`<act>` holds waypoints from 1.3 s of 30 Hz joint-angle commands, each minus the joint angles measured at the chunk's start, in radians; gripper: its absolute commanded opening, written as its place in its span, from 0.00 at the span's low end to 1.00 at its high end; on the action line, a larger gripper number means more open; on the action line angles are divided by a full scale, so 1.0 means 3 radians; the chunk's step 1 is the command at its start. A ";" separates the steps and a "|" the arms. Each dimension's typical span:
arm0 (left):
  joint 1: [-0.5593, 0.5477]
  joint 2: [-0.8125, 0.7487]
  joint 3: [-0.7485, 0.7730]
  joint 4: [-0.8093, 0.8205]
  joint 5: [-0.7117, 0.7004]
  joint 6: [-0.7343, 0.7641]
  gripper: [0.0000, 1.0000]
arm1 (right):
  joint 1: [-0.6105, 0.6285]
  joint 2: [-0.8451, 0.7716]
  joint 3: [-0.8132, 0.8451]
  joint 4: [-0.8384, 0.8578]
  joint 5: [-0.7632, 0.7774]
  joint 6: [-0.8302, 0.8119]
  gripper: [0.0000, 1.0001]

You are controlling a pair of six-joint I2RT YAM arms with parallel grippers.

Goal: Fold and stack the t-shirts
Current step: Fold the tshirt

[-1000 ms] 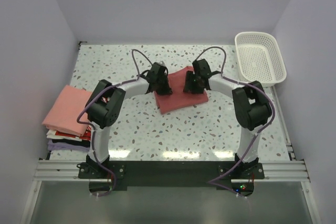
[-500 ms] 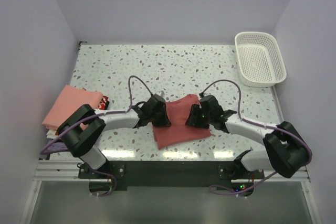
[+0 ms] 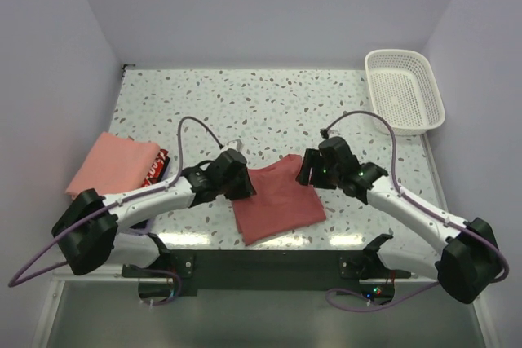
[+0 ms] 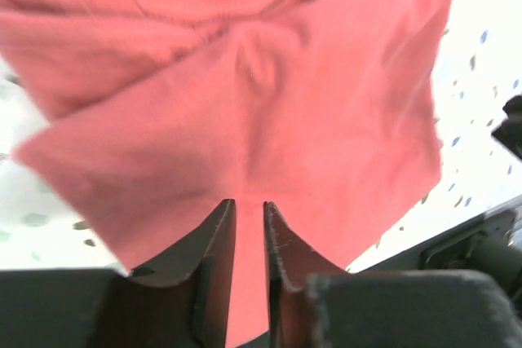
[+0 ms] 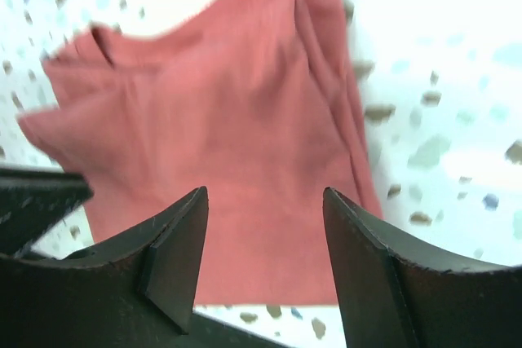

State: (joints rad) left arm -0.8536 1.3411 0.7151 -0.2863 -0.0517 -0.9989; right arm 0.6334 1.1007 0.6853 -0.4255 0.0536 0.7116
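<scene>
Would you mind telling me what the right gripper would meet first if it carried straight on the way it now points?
Most likely the brick-red t-shirt: in the wrist view it lies spread on the speckled table straight ahead between the open fingers of the right gripper, though depth is unclear.

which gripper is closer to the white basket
Right. The right gripper is at the red t-shirt's right edge, below-left of the basket; the left gripper is at the shirt's left edge, farther away.
</scene>
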 commanded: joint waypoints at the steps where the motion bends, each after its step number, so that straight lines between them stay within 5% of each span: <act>1: 0.0135 -0.0251 0.0173 -0.0339 -0.0349 0.0149 0.26 | -0.0178 0.0288 0.0419 -0.0014 0.0297 -0.0357 0.61; 10: 0.0452 -0.0262 0.0321 -0.0769 -0.0687 0.0440 0.29 | -0.0475 0.1147 0.0783 0.0355 0.0016 -0.0557 0.52; 29: 0.0585 0.0009 0.0291 -0.0462 -0.0590 0.0548 0.33 | -0.0470 0.1572 0.0911 0.0611 -0.0128 -0.0490 0.46; 39: 0.0616 0.0127 0.0255 -0.0181 -0.0446 0.0568 0.31 | -0.0470 0.1608 0.0952 0.0626 -0.0158 -0.0460 0.24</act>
State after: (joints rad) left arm -0.6743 1.3834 0.7765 -0.4179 -0.1947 -0.8452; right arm 0.4908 1.5829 0.9222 -0.2691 0.0074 0.5751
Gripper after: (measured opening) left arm 0.315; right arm 0.257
